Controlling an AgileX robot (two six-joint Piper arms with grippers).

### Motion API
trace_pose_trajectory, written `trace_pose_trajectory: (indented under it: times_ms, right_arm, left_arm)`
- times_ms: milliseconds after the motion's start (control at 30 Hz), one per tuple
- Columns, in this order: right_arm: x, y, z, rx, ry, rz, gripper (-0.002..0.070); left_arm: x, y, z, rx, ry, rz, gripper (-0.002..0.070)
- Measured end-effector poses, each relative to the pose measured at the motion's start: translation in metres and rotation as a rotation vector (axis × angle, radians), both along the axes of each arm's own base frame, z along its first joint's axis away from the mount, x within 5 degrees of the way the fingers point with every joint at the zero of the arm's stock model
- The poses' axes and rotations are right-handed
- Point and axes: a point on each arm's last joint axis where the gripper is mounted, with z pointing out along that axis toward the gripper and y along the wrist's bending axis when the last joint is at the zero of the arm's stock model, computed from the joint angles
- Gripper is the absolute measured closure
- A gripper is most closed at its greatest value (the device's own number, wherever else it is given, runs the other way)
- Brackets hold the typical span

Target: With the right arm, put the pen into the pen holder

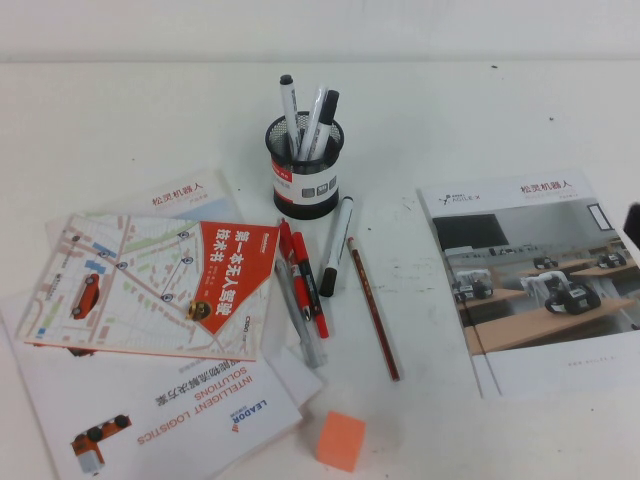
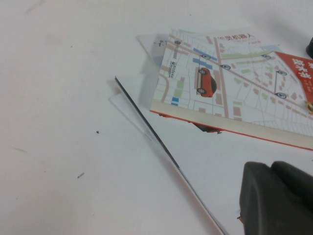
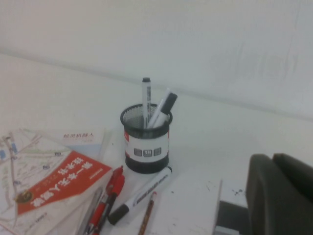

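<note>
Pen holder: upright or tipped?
Upright. The pen holder stands on its base with pens poking from its open top. Left gripper and right gripper stay clear.

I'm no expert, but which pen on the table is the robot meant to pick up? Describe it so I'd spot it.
Find the black mesh pen holder mid-table. Just in front of it, touching its base, lies the pen: a thick white marker with a wide black cap pointing toward the robot. The red pens to its left and the thin brown pencil to its right differ clearly. Both grippers are back, left gripper and right gripper.
</note>
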Motion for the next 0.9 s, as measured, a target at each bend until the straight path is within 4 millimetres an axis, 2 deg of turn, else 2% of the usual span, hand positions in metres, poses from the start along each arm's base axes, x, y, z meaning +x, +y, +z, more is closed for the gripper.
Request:
trace_pose_trajectory:
  times_ms: [233,400,500,667,900]
  right_arm:
    - [-0.020,-0.012,-0.020,-0.011,0.000,-0.017,0.0695]
    - [-0.024,-0.017,-0.033,-0.037,0.044,-0.048,0.0695]
    - [-0.028,-0.024,-0.038,-0.049,0.070,-0.098,0.0695]
    - [-0.043,-0.043,-0.047,-0.019,0.019,-0.209,0.0695]
    - [-0.060,-0.058,-0.083,0.038,-0.081,-0.339,0.0695]
  left_arm:
    - [0.000,0.000,0.000,0.000,0.000,0.000,0.0678]
    - [0.000,0.000,0.000,0.000,0.000,0.000,0.0678]
    - [0.000,0.000,0.000,0.000,0.000,0.000,0.0678]
    - [0.000,0.000,0.000,0.000,0.000,0.000,0.0678]
    - [0.000,0.000,0.000,0.000,0.000,0.000,0.0678]
